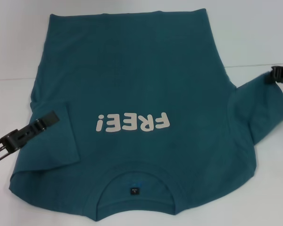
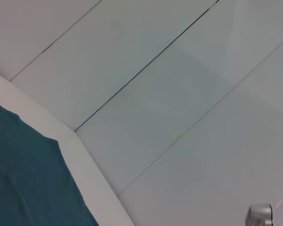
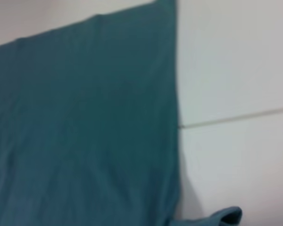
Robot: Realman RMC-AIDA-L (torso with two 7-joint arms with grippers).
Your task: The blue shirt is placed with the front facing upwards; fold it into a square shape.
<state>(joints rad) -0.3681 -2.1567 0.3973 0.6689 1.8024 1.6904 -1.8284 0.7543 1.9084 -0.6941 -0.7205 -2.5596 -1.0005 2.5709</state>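
Observation:
The blue shirt (image 1: 132, 75) lies flat on the white table, front up. Its white "FREE!" lettering (image 1: 133, 123) and its collar (image 1: 137, 186) with the dark label are on the side nearest me. The sleeve on my left (image 1: 52, 141) is folded in over the body. My left gripper (image 1: 51, 118) hovers over that sleeve's outer edge. The sleeve on my right (image 1: 259, 101) stretches outward, and its tip rises to my right gripper (image 1: 277, 75), which is shut on it. The left wrist view shows a shirt edge (image 2: 23, 174). The right wrist view shows the shirt body (image 3: 85, 127) and a sleeve cuff (image 3: 226, 216).
The white table (image 1: 254, 28) has bare surface beyond the shirt's hem and on both sides. A seam line (image 1: 254, 63) crosses it on the right. A small metal fitting (image 2: 259, 215) shows in the left wrist view.

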